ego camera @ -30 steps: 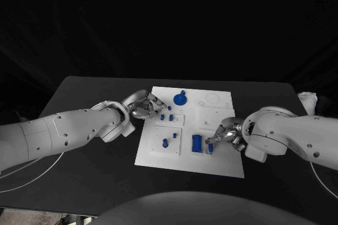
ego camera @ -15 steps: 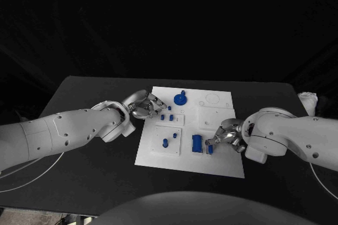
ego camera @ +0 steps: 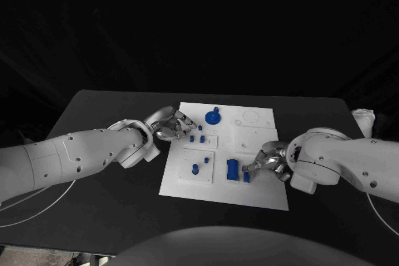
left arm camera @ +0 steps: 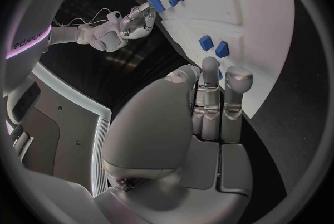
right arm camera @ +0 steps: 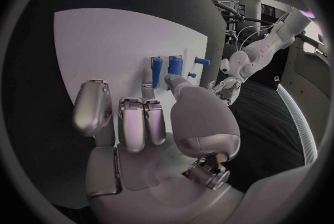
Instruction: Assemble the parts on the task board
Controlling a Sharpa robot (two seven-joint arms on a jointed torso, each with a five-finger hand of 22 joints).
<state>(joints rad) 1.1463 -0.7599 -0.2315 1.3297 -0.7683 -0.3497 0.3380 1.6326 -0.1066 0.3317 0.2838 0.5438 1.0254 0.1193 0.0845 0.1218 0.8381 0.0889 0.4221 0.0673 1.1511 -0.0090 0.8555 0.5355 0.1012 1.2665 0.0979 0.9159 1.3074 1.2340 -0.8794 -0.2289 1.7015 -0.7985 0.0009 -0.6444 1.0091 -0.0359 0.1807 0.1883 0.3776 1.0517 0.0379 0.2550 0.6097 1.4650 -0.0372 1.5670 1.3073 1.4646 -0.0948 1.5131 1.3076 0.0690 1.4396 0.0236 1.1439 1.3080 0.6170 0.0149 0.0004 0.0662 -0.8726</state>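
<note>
The board (ego camera: 249,188) sits at frame centre on the bench (ego camera: 100,110). Right robot hand (ego camera: 264,160) pinches a small peg (ego camera: 247,176) beside the block (ego camera: 233,169); light, rigid, slick, best gripped mid-shaft. Left robot hand (ego camera: 170,126) is curled empty at the board's upper-left edge.
</note>
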